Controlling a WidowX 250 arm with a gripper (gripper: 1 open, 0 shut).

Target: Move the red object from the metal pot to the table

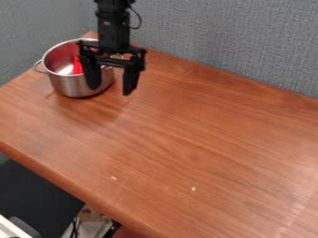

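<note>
Hanging over the far left part of the surface (187, 139), just beside the metal pot (69, 72): one black gripper (111, 76), pointing steeply down. Spread wide apart, two dark fingers (129, 78), nothing between them; left finger overlapping the pot's right rim in this view, right finger over bare wood. Whether touching the pot, cannot tell.

Lying inside the pot, leaning against its inner wall: one red object (74, 63), showing below the rim through the open top, to the left of the fingers and apart from them, not gripped.

Standing near the far left corner of the surface, close to the back edge: one shiny pot, round, straight-sided, upright. Loop handle visible on its left side.

Reddish-brown wood grain, glossy, with a couple of tiny pale specks toward the near edge. No readable brand, label or writing anywhere.

Counted: one gripper, two fingers, one pot, one red object, one surface.
</note>
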